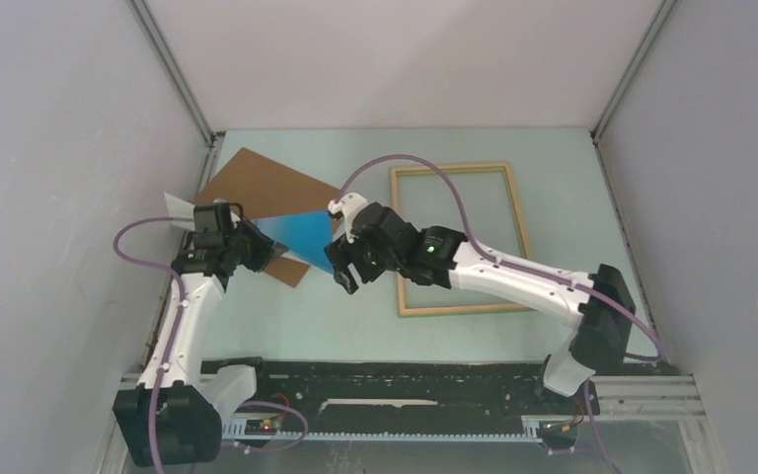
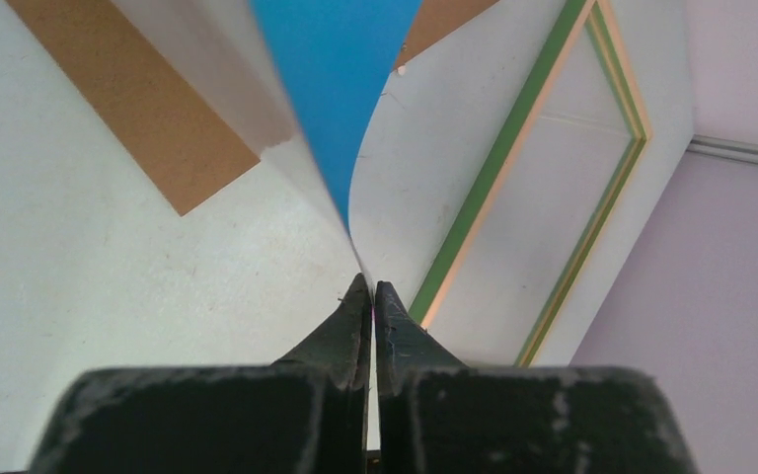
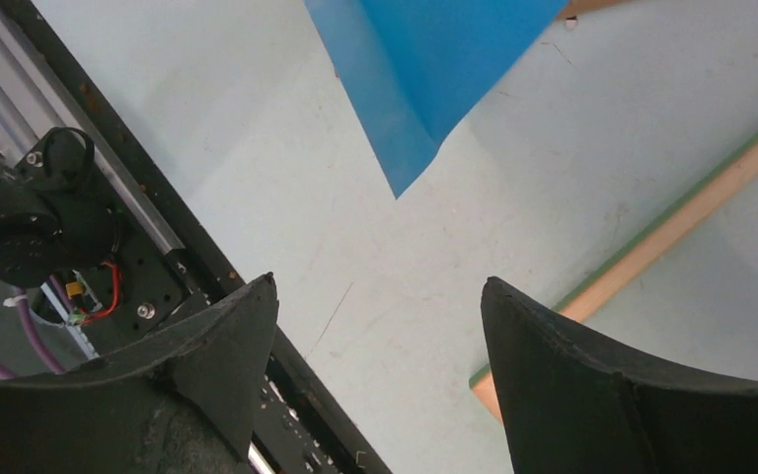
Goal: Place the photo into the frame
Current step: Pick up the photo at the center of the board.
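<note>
While left claw (image 2: 371, 288) pinches the photo (image 2: 336, 79), right claw (image 3: 380, 296) gapes over pale-green table (image 3: 286, 128).

The photo (image 1: 301, 237), bright blue on its face and white on its back, hangs tilted and bowed above the tabletop (image 1: 286, 316). One edge is pinched in the closed jaws of the left gripper (image 2: 372, 296). The frame (image 1: 518, 229), pale wood edged with green, lies flat to its right, apart from it.

The table (image 1: 286, 331) is pale under soft, even light. Lilac-grey walls (image 1: 59, 178) rise at its left and right, a white panel (image 1: 405, 59) behind it, metal posts (image 1: 172, 67) at its far corners, a black rail (image 1: 405, 380) along its near edge.
</note>
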You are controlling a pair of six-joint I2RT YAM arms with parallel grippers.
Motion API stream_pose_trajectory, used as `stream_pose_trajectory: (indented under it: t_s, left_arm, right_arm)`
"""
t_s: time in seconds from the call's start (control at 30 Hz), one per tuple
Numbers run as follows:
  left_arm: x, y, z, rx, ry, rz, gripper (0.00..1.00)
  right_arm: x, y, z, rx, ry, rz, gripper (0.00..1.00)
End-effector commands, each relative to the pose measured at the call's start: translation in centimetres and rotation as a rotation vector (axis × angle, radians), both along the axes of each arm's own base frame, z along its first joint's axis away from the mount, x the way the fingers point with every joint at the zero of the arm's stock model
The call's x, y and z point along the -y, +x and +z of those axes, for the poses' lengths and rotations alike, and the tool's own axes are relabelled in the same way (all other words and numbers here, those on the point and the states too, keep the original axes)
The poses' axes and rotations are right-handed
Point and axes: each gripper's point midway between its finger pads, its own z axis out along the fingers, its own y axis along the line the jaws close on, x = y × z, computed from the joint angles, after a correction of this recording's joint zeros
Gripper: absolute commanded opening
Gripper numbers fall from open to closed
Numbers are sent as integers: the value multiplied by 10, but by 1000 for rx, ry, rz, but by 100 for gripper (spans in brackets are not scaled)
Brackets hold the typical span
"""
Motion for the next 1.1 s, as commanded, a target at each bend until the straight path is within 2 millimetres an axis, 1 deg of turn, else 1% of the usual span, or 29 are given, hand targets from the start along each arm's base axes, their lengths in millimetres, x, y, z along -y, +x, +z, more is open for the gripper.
stream_pose_trajectory:
  t_s: [0.0,0.03,0.1,0.17,0.2,0.27,0.37,0.43,0.57,0.63,0.67,0.73,0.77,0.87,0.93,1.07]
  left_arm:
    - [-8,-11,24,40,78,-8,0]
    - [-10,-16,26,47,98,-4,0]
    - [-18,-27,30,58,150,13,0]
    - [-29,-38,31,71,210,45,0]
    - [-33,-44,32,73,230,60,0]
    - [-38,-53,31,90,259,80,0]
    - [-43,-63,34,130,283,106,0]
    - [-44,-66,35,139,290,109,0]
    - [-37,-66,42,139,259,84,0]
    - [-33,-65,46,150,232,81,0]
    - [-32,-64,47,155,226,81,0]
    - [-32,-64,49,156,227,81,0]
    - [-33,-63,50,156,232,79,0]
    - [-33,-63,48,144,238,73,0]
    - [-32,-62,50,145,233,71,0]
    - [-30,-61,54,156,217,70,0]
  right_arm:
    - [-35,6,26,94,25,91,83]
    - [-41,8,29,104,24,104,83]
    - [-55,10,26,113,19,139,83]
    - [-67,11,14,122,-12,148,83]
    - [-71,10,12,117,-16,152,83]
    - [-79,4,10,106,-8,171,82]
    - [-90,-15,11,151,17,225,83]
    - [-96,-24,13,171,32,238,83]
    - [-108,-39,9,164,55,209,81]
    - [-111,-34,5,183,58,129,80]
    - [-113,-33,0,188,51,106,78]
    - [-115,-29,-3,226,28,52,74]
    - [-116,-28,-4,242,15,36,71]
    - [-120,-33,-7,256,5,25,70]
    - [-120,-30,-11,283,-23,-17,67]
    - [-120,-31,-21,384,-80,-72,64]
